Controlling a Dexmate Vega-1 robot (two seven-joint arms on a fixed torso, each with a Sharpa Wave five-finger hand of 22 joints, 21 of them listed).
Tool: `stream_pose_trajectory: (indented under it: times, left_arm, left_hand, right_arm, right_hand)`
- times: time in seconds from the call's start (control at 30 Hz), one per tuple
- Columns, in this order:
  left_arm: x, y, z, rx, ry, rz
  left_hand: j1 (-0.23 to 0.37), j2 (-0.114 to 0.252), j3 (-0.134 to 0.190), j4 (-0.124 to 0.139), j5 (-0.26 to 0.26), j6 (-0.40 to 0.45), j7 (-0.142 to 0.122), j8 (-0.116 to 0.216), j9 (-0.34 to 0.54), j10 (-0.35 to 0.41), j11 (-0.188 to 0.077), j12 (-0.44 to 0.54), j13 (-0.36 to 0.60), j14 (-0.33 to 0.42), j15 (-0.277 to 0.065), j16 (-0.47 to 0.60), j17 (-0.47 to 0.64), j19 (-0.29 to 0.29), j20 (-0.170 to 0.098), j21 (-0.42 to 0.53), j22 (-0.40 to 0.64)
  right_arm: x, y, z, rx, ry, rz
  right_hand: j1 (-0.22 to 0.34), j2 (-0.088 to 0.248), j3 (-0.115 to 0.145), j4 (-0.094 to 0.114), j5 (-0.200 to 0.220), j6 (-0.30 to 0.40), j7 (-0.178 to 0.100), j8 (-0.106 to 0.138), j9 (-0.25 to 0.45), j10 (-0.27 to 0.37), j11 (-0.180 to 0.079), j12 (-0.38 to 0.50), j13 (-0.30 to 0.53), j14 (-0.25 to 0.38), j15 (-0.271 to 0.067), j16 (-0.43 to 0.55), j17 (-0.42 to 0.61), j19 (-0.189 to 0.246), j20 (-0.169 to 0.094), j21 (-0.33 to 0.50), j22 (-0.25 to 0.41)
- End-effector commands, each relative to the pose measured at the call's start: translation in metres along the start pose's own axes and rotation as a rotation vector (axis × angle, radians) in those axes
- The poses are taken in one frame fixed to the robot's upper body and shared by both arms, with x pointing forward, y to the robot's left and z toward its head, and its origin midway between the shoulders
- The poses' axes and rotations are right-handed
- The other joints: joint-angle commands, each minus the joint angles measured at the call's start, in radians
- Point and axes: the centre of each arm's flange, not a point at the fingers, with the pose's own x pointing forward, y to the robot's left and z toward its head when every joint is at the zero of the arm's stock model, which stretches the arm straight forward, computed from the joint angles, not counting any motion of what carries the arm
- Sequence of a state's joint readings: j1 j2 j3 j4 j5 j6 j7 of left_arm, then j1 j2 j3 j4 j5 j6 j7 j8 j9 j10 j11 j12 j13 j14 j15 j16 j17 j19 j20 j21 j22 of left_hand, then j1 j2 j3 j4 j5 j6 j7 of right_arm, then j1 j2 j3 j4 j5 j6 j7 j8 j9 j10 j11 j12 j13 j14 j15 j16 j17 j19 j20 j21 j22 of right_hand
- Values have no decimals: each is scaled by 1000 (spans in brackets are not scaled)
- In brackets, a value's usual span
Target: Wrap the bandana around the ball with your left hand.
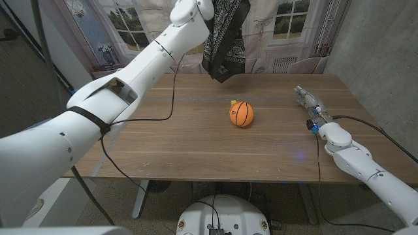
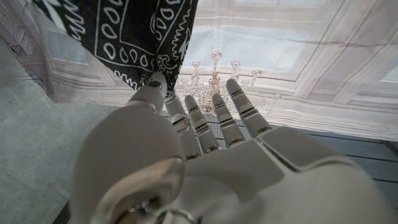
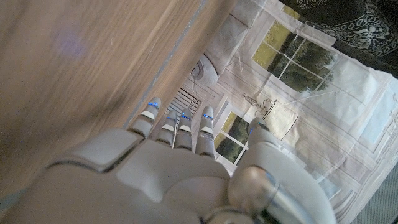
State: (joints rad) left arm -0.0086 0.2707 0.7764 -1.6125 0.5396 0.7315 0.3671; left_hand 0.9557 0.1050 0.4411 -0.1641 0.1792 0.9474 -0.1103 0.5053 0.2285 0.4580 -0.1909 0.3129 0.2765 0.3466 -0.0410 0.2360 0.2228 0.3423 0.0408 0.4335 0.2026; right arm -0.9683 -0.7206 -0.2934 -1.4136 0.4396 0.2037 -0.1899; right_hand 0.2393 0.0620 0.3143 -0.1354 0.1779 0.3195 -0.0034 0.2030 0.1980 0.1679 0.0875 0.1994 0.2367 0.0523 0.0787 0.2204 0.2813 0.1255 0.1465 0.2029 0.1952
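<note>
While the left hand [image 2: 186, 162] pinches the bandana [image 1: 225, 39] (above the ball [image 1: 241, 113]), the right hand's [image 1: 312, 106] fingers lie together.

Readable text, labels, brands, numbers, signs: none.

The bandana [image 2: 124, 37], held up by the left hand [image 2: 205, 162], carries a white paisley print with no letters. The ball [image 1: 241, 113], below that hand on the table [image 1: 163, 143], bears black seam lines and no legible mark. The printed backdrop [image 3: 311, 112] beyond the right hand [image 3: 186, 168] shows windows and a chandelier, without words.
</note>
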Motion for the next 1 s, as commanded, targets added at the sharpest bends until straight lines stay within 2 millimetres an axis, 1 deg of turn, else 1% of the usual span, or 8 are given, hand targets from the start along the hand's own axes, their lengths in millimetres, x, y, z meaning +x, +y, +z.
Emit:
stream_pose_trajectory:
  times: [0.03, 0.13, 0.23, 0.33, 0.4, 0.5, 0.7, 1.0]
  left_arm:
    - [0, -3, 20, -31, -58, -90]
    - [0, -6, 26, -4, -60, -91]
    - [0, -10, 29, -1, -62, -106]
    - [-1, -13, 33, 14, -65, -112]
    - [-1, -16, 36, 28, -69, -110]
    - [-1, -19, 41, 73, -72, -107]
    - [-2, -27, 50, 157, -78, -85]
    - [-2, -41, 61, 229, -85, -96]
  left_hand:
    - [15, -3, 5, -6, 4, 72, 1, 72, 58, 2, 7, -3, 2, -6, -106, -8, -2, -6, 4, 10, 3]
    - [13, -4, 8, -4, 5, 69, 1, 74, 63, 2, 4, -5, 2, -9, -105, -10, -2, -8, 5, 10, 3]
    - [12, -5, 9, -3, 6, 68, -1, 75, 64, 2, 3, -6, 2, -10, -105, -10, -2, -9, 5, 10, 3]
    - [12, -5, 11, -3, 6, 67, 0, 76, 65, 2, 3, -7, 2, -10, -104, -11, -3, -9, 5, 11, 2]
    - [12, -7, 12, -3, 7, 69, 0, 76, 64, 2, 5, -8, 2, -11, -103, -12, -4, -9, 5, 11, 2]
    - [14, -9, 14, -5, 8, 72, 0, 80, 66, 3, 5, -9, 2, -11, -103, -13, -5, -10, 5, 11, 2]
    - [15, -11, 17, -5, 9, 74, 0, 81, 65, 5, 3, -10, 3, -12, -102, -14, -6, -9, 5, 13, 2]
    - [16, -19, 23, -8, 13, 86, 7, 88, 67, 11, 2, -12, 3, -10, -103, -15, -8, -8, 4, 15, 2]
  right_arm:
    - [9, 32, 19, -124, 9, 67]
    - [8, 40, 26, -122, -16, 94]
    - [8, 46, 32, -143, -35, 134]
    - [8, 51, 38, -161, -43, 175]
    - [6, 55, 42, -164, -60, 186]
    - [0, 61, 49, -161, -104, 188]
    - [-12, 70, 62, -172, -180, 176]
    - [-24, 75, 73, -126, -269, 201]
  right_hand:
    - [4, -7, -2, -2, 4, 24, -6, 9, 3, -12, 5, -1, 2, -21, 10, -7, 0, -20, -9, -5, 2]
    - [23, 4, 6, -7, 6, 81, -5, 28, 3, -12, 9, 2, -1, -31, 12, -10, -4, -25, -11, -1, 1]
    - [37, 12, 12, -11, 6, 112, -4, 36, 2, -12, 6, 4, -4, -37, 9, -12, -7, -26, -14, 1, 0]
    - [52, 18, 18, -16, 5, 97, 8, 26, 1, -23, -3, 1, -6, -57, 6, -18, -10, -35, -19, 0, 0]
    - [56, 20, 20, -17, 5, 95, 8, 25, 1, -27, -4, 0, -6, -61, 5, -19, -11, -37, -21, -1, -1]
    - [103, 49, 46, -29, 8, 111, 0, 28, 2, -28, -17, 3, -9, -60, -7, -15, -15, -28, -33, 6, -2]
    - [175, 70, 79, -42, 12, 123, -16, 29, 3, -15, -29, 10, -13, -41, -18, -6, -24, 1, -34, 18, -4]
    - [209, 68, 88, -40, 12, 102, -25, 16, 3, -14, -33, 11, -16, -31, -22, -2, -30, 19, -33, 24, -5]
